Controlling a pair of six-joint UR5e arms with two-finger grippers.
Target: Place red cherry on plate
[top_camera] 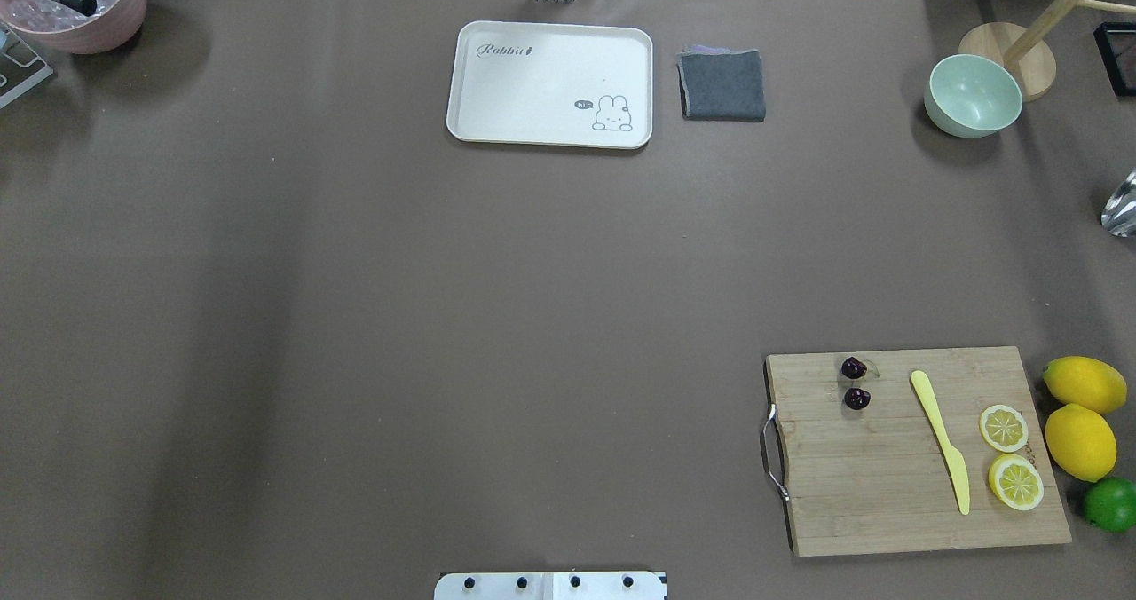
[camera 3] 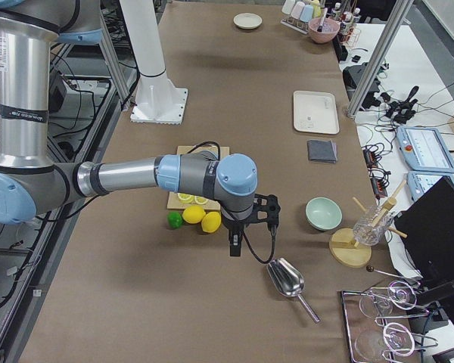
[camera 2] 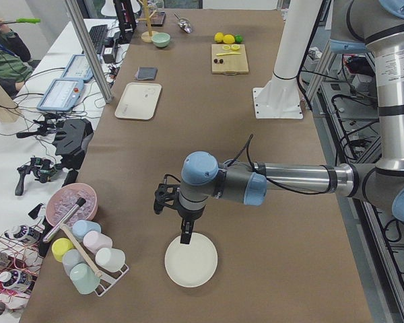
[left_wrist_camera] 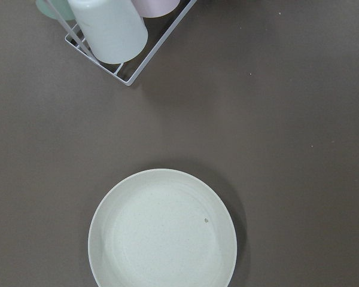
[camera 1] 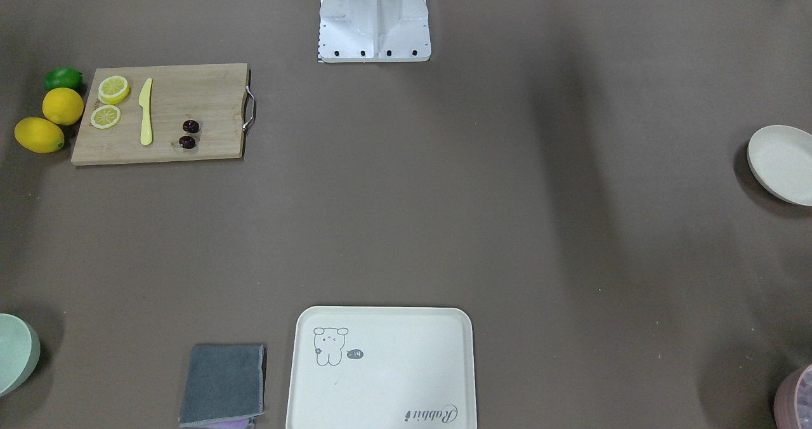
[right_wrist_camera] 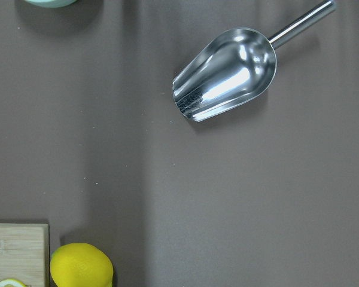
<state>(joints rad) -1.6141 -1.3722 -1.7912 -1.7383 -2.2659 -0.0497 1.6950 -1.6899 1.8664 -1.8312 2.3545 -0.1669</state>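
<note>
The red cherry point(camera 1: 191, 126) is a pair of small dark fruits lying on a wooden cutting board point(camera 1: 203, 99), also seen in the overhead view point(top_camera: 854, 368). The plate point(camera 1: 783, 162) is a round cream dish at the table's far end on the left arm's side. The left wrist view looks straight down on the plate point(left_wrist_camera: 163, 233). In the exterior left view my left gripper point(camera 2: 186, 233) hangs high above the plate. My right gripper point(camera 3: 234, 243) hovers over bare table beside the lemons point(camera 3: 200, 220). I cannot tell whether either gripper is open or shut.
The board also holds a yellow knife point(top_camera: 941, 440) and two lemon slices point(top_camera: 1004, 428). Two lemons point(top_camera: 1080, 440) and a lime point(top_camera: 1110, 503) lie beside it. A rabbit tray point(top_camera: 550, 83), grey cloth point(top_camera: 722, 85), green bowl point(top_camera: 973, 96), metal scoop point(right_wrist_camera: 227, 75) and cup rack point(camera 2: 87, 259) stand around.
</note>
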